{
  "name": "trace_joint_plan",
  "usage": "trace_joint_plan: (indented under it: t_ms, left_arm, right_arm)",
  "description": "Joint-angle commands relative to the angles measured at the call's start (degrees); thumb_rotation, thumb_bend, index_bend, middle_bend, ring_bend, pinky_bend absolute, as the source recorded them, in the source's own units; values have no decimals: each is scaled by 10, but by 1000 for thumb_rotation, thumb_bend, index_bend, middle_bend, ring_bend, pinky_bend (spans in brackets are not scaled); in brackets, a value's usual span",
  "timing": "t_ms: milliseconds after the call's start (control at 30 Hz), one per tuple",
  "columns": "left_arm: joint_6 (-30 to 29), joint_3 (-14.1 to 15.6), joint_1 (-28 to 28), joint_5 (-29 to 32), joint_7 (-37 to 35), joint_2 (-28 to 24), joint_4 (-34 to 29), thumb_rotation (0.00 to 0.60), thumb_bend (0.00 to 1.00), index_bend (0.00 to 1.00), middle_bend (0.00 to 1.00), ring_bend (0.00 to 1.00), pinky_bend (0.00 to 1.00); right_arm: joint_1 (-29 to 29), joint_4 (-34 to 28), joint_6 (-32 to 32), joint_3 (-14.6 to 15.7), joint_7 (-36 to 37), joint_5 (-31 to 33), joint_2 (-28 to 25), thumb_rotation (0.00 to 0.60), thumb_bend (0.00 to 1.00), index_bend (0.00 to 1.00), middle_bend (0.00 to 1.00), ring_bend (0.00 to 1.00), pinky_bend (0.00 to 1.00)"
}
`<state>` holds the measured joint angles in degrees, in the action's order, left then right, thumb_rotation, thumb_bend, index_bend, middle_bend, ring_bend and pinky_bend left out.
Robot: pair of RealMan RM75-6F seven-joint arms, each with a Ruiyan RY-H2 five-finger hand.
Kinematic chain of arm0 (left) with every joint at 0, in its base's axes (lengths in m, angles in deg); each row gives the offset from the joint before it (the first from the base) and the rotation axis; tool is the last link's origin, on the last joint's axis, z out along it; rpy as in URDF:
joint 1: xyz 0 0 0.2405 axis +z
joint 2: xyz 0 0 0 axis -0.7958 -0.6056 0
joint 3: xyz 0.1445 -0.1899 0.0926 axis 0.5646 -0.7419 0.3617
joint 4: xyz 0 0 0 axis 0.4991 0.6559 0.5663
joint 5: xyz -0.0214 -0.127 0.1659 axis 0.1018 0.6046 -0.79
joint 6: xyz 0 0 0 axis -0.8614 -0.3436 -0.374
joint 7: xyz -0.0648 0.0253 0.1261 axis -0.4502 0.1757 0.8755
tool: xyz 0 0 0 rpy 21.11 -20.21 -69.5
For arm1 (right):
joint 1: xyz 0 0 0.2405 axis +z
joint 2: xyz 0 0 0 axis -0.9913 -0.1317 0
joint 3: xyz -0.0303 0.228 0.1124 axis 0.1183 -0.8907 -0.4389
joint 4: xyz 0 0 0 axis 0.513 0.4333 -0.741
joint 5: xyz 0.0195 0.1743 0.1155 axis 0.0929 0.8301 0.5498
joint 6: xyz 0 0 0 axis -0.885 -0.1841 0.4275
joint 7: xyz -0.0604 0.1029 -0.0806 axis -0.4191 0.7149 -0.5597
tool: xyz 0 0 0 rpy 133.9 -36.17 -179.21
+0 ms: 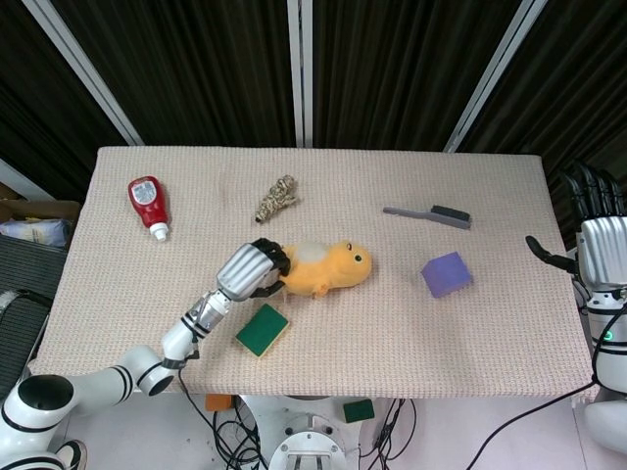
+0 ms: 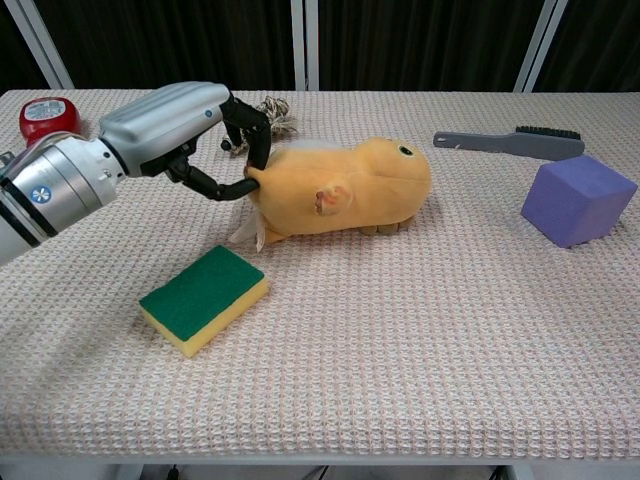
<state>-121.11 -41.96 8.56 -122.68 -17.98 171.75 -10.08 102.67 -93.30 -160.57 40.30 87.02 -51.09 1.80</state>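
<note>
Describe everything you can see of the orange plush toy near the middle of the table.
The orange plush toy is soft, fuzzy fabric, with a small black eye and a pale patch on its back. It lies on its belly on the woven table cover, head toward the purple block. The left robot hand grips its rear end.

No lettering can be read anywhere. The red bottle (image 1: 148, 204) near the counter's far left corner carries a white label, but its print is too small and blurred to make out. A small round blue mark sits on the left arm's wrist, also unreadable.
</note>
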Motion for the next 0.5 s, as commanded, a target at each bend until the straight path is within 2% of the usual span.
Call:
trace_joint_plan:
  t_ms: [33,167,367,433,500]
  left_arm:
    - [1,-3,-2,3,0,3,3,600,369,631,607,401,410]
    - [-2,-10,-2,9,2,12,9,600,401,674,648,402,423]
    - [-7,-12,-3,10,8,16,17,600,402,677,649,400,424]
    - [-4,-9,-4,8,10,13,16,600,391,609,589,376,418]
    - [3,-4,-5,6,10,6,11,600,359,461,480,323,402]
  right_arm:
    - [0,1,-1,-1,1,0,0,600,196,0,0,0,0]
    - [0,3,-2,-1,4,-2,0,600,196,0,0,0,0]
    - [0,4,-2,-1,6,-1,0,600,197,0,0,0,0]
    - [-1,4,-2,-1,7,-1,0,600,197,0,0,0,0]
    - [-1,4,-2,0,7,-2,0,600,197,0,0,0,0]
